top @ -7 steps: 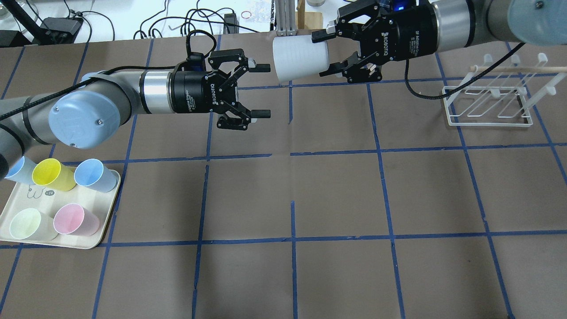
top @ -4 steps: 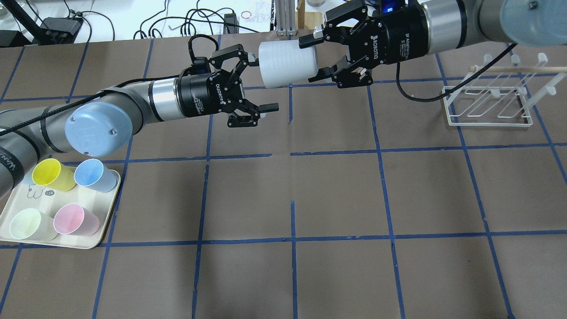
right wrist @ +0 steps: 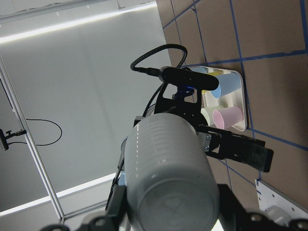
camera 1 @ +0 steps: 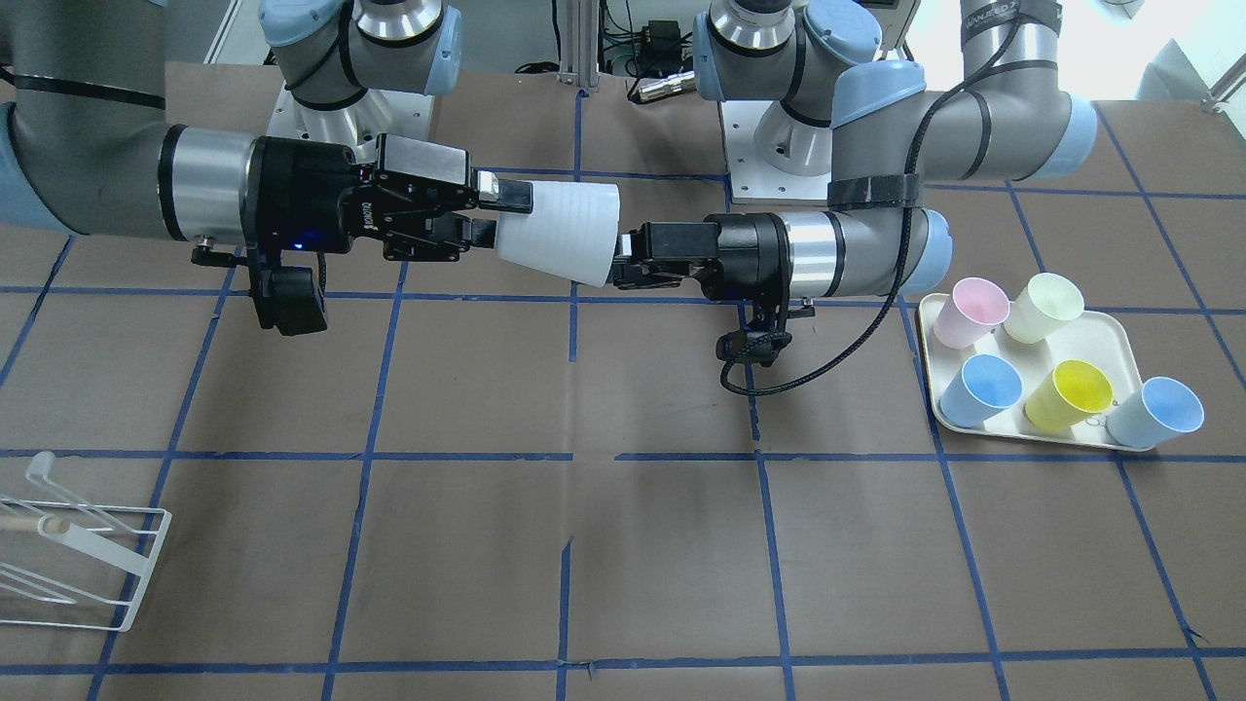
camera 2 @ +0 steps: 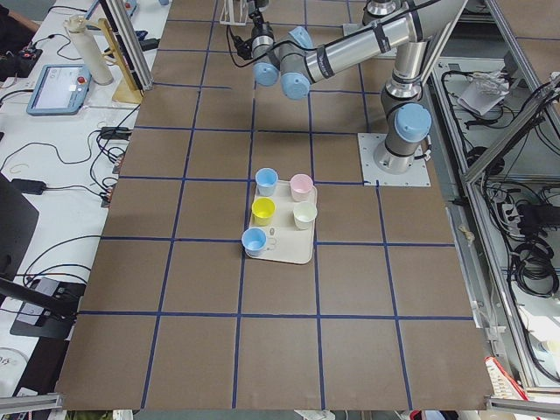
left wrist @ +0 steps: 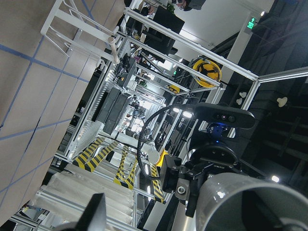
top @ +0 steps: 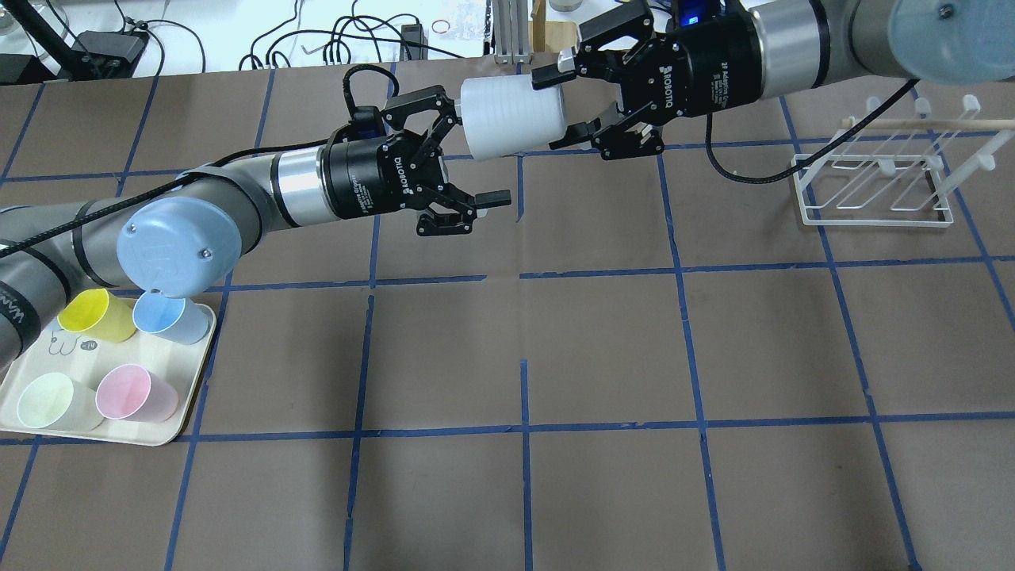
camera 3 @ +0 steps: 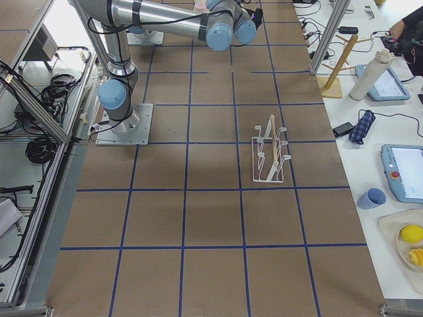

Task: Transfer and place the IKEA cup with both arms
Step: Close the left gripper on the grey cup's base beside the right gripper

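The IKEA cup [top: 507, 117] is pale grey-white and lies level in the air over the table's far middle. My right gripper [top: 557, 111] is shut on its narrow base end. The cup's wide mouth points at my left gripper [top: 474, 155], which is open with its jaws spread right at the rim. One finger [top: 450, 111] sits inside the cup's mouth, the other [top: 493, 197] outside the cup. In the front view the cup [camera 1: 562, 234] hangs between the right gripper [camera 1: 492, 216] and the left gripper [camera 1: 628, 258]. The right wrist view shows the cup's base [right wrist: 168, 192].
A cream tray [top: 162, 432] at the near left holds yellow [top: 93, 313], light-blue [top: 170, 317], pale green [top: 46, 400] and pink [top: 131, 392] cups. The left arm's elbow [top: 178, 246] hangs over the tray's far side. A white wire rack [top: 872, 178] stands at the far right.
My left gripper has moved right and away from me, up to the cup's mouth. My right gripper has carried the cup a little to the left.
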`<act>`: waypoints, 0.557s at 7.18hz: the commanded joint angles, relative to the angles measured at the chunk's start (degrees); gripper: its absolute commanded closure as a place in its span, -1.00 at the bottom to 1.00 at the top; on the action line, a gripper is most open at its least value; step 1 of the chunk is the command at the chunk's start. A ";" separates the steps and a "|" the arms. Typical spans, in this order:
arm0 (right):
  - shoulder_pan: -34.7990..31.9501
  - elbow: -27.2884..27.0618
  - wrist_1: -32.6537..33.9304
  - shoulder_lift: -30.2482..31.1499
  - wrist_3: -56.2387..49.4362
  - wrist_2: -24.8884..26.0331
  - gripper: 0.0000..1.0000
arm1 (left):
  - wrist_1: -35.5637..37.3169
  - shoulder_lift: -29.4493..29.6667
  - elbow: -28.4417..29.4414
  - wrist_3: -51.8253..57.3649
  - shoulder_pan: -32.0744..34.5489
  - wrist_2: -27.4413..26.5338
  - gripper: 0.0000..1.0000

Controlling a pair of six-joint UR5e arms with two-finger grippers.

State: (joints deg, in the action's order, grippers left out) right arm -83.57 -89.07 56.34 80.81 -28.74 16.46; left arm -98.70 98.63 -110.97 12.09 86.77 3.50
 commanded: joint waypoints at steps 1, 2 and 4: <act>0.07 0.03 0.35 -0.13 0.09 -0.02 0.24 | 0.09 -0.54 -0.48 0.39 0.06 0.01 -0.99; 0.07 -0.05 0.26 -0.13 0.00 -0.11 0.24 | 0.26 -0.37 -0.31 1.78 0.15 0.10 -0.61; 0.16 -0.05 0.17 -0.13 0.00 -0.11 0.24 | 0.35 -0.46 -0.30 1.97 0.15 2.03 0.44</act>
State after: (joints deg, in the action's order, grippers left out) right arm -83.44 -89.11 56.55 80.69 -28.73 16.36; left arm -98.44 98.26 -111.32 13.83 86.91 4.64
